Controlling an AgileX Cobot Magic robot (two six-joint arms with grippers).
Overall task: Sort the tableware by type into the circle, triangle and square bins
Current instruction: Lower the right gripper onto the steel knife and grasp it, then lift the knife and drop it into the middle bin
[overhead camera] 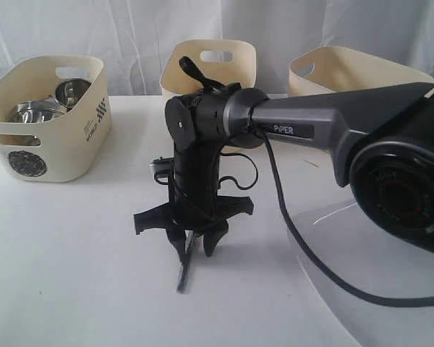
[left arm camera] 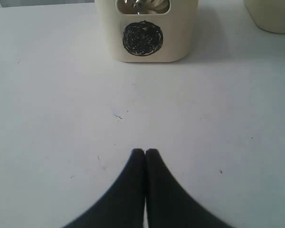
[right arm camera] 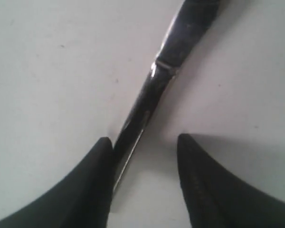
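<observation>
Now knife (right arm camera: 152,90) between right pincer (right arm camera: 143,138) jaws

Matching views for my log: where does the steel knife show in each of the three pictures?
Exterior view: the knife lies on the white table, low centre, under the right gripper.
Left wrist view: not in it.
Right wrist view: the knife runs out from between the open fingers.
Shared landmark: the right gripper, seen in the exterior and right wrist views.
</observation>
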